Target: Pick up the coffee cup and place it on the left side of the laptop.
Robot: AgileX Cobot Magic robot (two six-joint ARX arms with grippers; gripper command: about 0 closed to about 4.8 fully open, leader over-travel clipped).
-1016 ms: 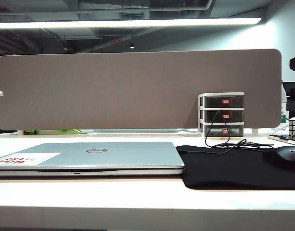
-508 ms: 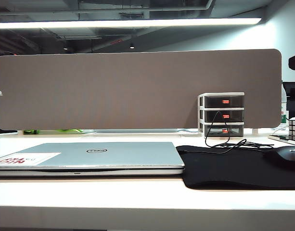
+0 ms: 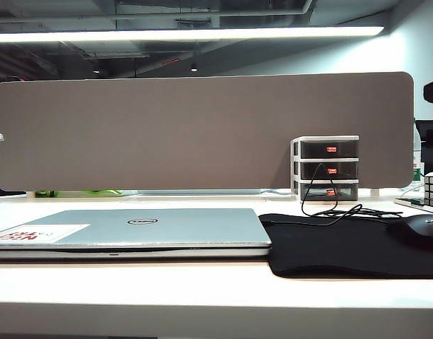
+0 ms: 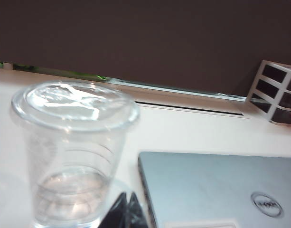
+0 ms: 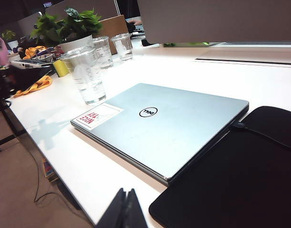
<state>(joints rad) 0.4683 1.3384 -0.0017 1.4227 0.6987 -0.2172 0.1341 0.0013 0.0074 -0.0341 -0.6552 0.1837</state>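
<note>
Coffee cup (image 4: 74,152) stands left of the Dell laptop (image 4: 221,190); left gripper (image 4: 124,213) has jaws almost together, right gripper (image 5: 125,211) has jaws together, both empty.

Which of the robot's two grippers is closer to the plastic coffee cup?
Left. The left gripper, nearly shut, sits just beside the coffee cup; the right gripper, fully shut, hangs across the laptop from it.

Your left gripper (image 4: 125,212) is nearly closed, its dark fingertips almost together and holding nothing. Your right gripper (image 5: 125,211) is fully closed: tips meeting in a narrow wedge, nothing between them. In the exterior view neither of your arms shows anywhere in the frame, so how the arms and wrists are posed can't be told.
</note>
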